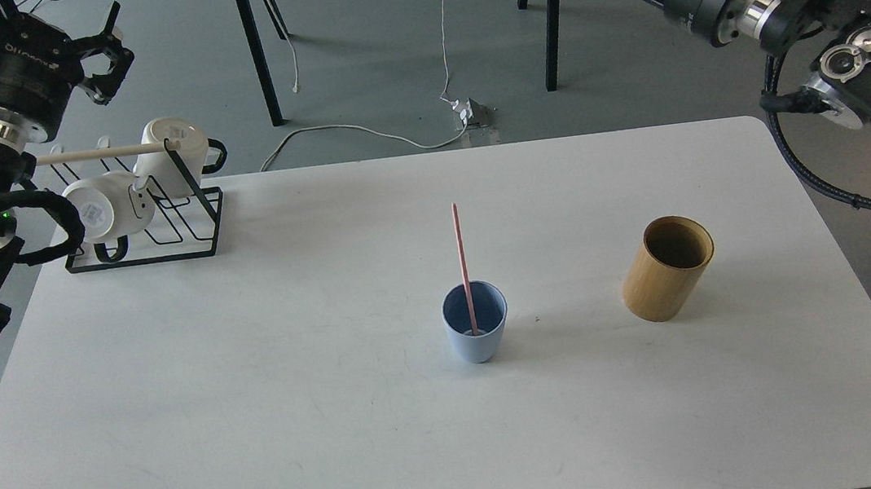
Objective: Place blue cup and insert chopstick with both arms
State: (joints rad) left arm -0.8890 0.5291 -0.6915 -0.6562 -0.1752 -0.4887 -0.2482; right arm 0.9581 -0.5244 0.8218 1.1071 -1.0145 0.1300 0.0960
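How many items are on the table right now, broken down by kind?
Blue cup: 1
Pink chopstick, standing in the blue cup: 1
Bamboo cylinder: 1
Black wire rack: 1
White mugs on the rack: 2
Total: 6

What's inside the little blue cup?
One pink chopstick stands in the blue cup, leaning on its rim. Nothing else shows on the dark blue bottom; the near wall hides part of it.
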